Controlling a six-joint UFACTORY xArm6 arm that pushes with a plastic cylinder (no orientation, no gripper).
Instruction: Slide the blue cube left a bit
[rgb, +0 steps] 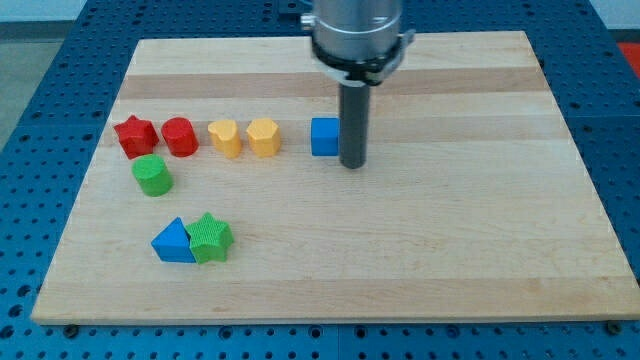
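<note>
The blue cube (324, 137) sits on the wooden board (450, 250), a little above the board's middle. My tip (352, 164) is down on the board right beside the cube's right side, touching it or nearly so. The dark rod rises from there to the arm's grey end at the view's top. To the cube's left stand a yellow block (263, 136) and a second yellow block (226, 138), with a gap between the cube and the nearer yellow one.
Further left in the same row are a red cylinder (180, 136) and a red star (135, 135). A green cylinder (153, 175) stands below them. A blue triangular block (173, 243) and a green star (210, 238) touch at lower left.
</note>
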